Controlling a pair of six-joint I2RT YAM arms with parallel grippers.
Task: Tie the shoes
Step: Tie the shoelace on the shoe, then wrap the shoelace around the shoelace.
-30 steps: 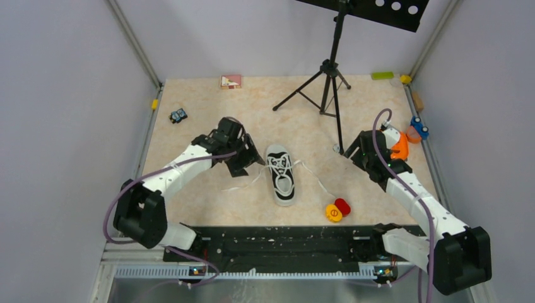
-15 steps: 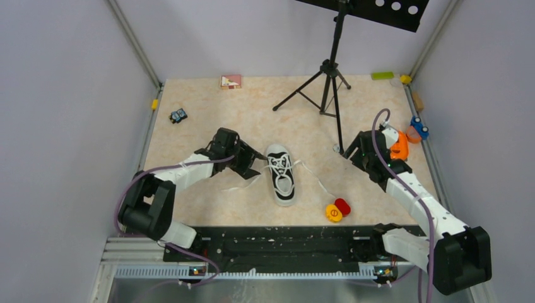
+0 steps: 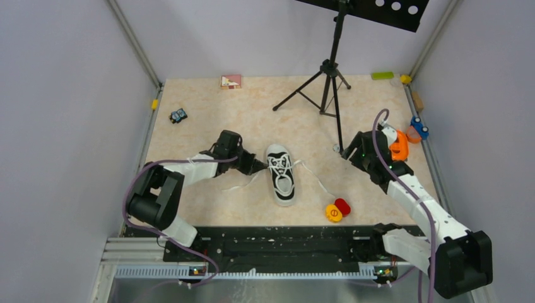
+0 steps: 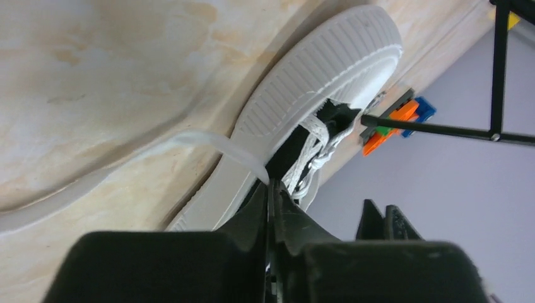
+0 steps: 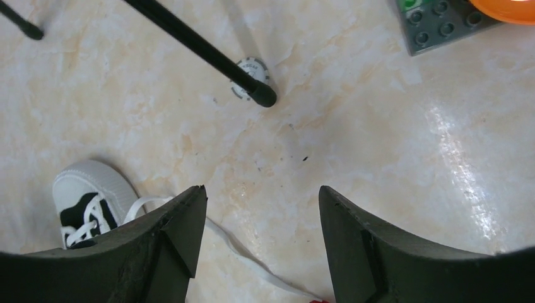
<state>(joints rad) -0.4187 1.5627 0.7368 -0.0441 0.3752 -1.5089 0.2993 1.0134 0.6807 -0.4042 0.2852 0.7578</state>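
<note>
The sneaker [image 3: 282, 175] is lying sole down just ahead of the left claw [image 3: 253, 166], its toe cap pointing away from the arm bases. The left claw's fingers are pressing together and pinching the white lace [image 4: 208, 142], which is trailing from the shoe across the surface to their tips. The right claw [image 5: 262, 211] is standing spread and holding nothing. You are seeing the sneaker well apart to its left, with a second lace end [image 5: 252, 254] running below the gap between its fingers. Ahead of the right claw, a tripod [image 3: 329, 74] leg is resting on a white disc [image 5: 243, 66]. An orange toy [image 3: 399, 146] is sitting near its right side. Red and yellow discs [image 3: 337, 210] are lying back toward its base. Everything is resting on a beige marbled tabletop [image 3: 208, 101] that pale grey walls [image 3: 63, 95] are enclosing.
</note>
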